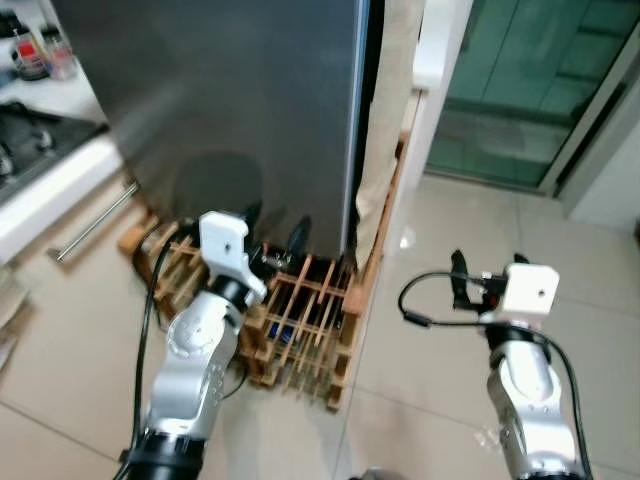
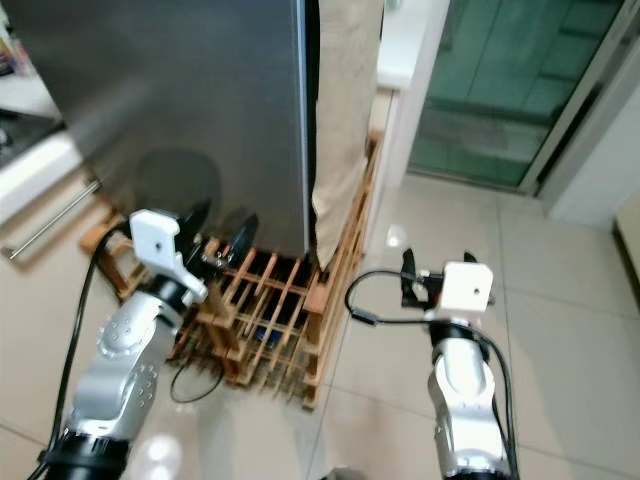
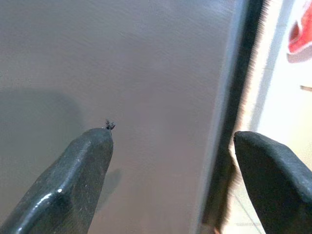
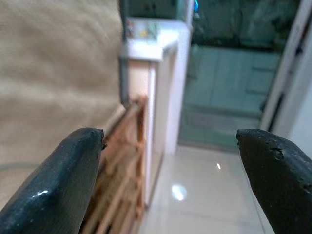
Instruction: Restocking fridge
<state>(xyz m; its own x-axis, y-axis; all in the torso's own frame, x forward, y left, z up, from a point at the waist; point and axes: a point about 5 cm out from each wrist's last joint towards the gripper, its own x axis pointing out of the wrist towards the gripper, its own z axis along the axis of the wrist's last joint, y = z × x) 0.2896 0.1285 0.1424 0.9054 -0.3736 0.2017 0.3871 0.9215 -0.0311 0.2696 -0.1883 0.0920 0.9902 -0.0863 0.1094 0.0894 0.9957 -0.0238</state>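
The left gripper [image 1: 275,235], fingers spread and holding nothing, points at the grey fridge door [image 1: 230,110] near its right edge, above a wooden rack [image 1: 300,320]. The right gripper [image 4: 170,161], fingers also apart, hovers over bare tiled floor [image 1: 440,250] beside a beige cloth [image 2: 345,110].

Below me the pale tiled floor [image 1: 420,250] spreads out glossy, catching a few bright reflections. A wooden lattice rack [image 1: 300,320] lies directly on it, underneath the grey fridge [image 1: 240,100], which stands on the rack. A black cable [image 2: 195,385] loops onto the tiles just beside the rack's near edge.
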